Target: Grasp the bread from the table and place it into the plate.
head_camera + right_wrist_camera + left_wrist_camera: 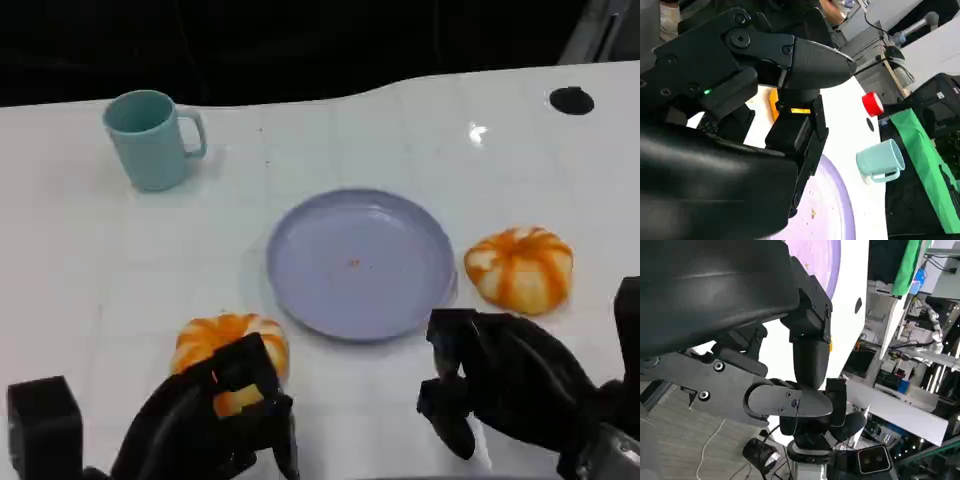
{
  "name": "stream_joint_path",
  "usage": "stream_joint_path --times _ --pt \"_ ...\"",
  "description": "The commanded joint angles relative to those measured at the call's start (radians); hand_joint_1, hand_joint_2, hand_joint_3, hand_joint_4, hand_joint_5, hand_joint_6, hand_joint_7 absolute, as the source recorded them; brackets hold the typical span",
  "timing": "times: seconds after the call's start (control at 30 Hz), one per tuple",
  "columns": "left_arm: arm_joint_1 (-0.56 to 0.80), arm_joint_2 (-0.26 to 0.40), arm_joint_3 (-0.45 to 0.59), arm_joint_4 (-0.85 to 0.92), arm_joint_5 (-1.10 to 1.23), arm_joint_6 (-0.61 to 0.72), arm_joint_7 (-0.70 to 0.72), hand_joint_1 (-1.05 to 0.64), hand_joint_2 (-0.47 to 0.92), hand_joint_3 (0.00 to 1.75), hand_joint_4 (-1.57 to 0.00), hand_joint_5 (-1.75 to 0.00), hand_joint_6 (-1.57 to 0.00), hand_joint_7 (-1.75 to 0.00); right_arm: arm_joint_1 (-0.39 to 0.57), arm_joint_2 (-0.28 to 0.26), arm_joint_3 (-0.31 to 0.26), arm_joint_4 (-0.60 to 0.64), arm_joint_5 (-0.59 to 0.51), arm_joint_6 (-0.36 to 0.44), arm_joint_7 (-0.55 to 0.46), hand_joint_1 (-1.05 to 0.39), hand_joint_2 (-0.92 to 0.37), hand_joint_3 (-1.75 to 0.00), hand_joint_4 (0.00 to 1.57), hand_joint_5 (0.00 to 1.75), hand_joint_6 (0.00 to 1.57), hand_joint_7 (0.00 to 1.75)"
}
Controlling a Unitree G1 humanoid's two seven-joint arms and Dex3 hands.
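Two orange-and-white striped bread buns lie on the white table. One bun [520,268] sits right of the lilac plate [300,275], apart from its rim. The other bun [222,340] lies at the plate's near left. My left hand [205,420] reaches over this bun's near side, with its fingers [252,368] across it and orange showing between them. I cannot tell whether they grip it. My right hand [510,385] hovers near the plate's front right, fingers apart, holding nothing. A sliver of orange bread [772,102] shows past the right hand in the right wrist view.
A teal mug [152,138] stands at the far left, seen also as the mug [880,160] beyond the plate [827,215]. A black round mark [571,100] lies at the far right. A red button [872,104] stands off the table.
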Motion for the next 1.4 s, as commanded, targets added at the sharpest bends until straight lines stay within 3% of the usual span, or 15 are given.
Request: stream_joint_path --times 0.03,0.37,0.87,1.0,1.1,1.27,1.4 --pt "0.007 0.016 0.005 -0.007 0.007 0.002 0.009 -0.56 0.92 0.28 -0.77 -1.75 -0.54 -1.75 -0.007 -0.014 -0.002 0.003 -0.005 -0.012 0.003 -1.0 -0.59 -0.89 1.28 1.66 1.13 1.54" --pt "0.006 0.019 0.007 -0.007 0.005 -0.002 0.004 -0.56 0.92 0.28 -0.76 -1.75 -0.53 -1.75 -0.005 -0.014 -0.003 0.003 -0.002 -0.015 0.01 -1.0 -0.58 -0.93 1.28 1.66 1.12 1.55" --pt "0.003 0.014 0.014 -0.007 0.016 -0.031 0.015 -0.55 0.92 0.28 -0.74 -1.75 -0.52 -1.75 -0.008 -0.014 -0.004 0.003 -0.001 -0.01 0.011 -1.0 -0.6 -0.84 1.28 1.65 1.13 1.54" --pt "0.001 0.016 0.015 -0.023 0.054 -0.069 0.039 -0.55 0.92 0.27 -0.66 -1.75 -0.49 -1.66 -0.006 -0.014 -0.002 -0.001 -0.003 -0.011 0.01 -0.99 -0.61 -0.84 1.28 1.65 1.12 1.55" --pt "-0.005 0.035 0.01 -0.034 0.165 -0.186 0.071 -0.62 0.92 0.23 -0.49 -1.72 -0.52 -1.36 -0.007 -0.013 -0.004 -0.001 0.002 -0.007 0.011 -0.99 -0.61 -0.84 1.27 1.66 1.12 1.56" --pt "-0.024 0.087 0.013 -0.045 0.342 -0.353 0.131 -0.61 0.92 0.29 -0.43 -1.23 -0.41 -0.59 -0.01 -0.012 -0.003 0.003 0.001 -0.009 0.011 -0.99 -0.62 -0.83 1.27 1.66 1.12 1.56" --pt "-0.041 0.184 0.014 -0.13 0.51 -0.325 0.162 -0.64 0.92 0.2 -0.29 -0.9 -0.39 -0.26 -0.012 -0.006 0.0 0.004 0.002 -0.003 0.006 -0.99 -0.62 -0.81 1.28 1.64 1.12 1.54"
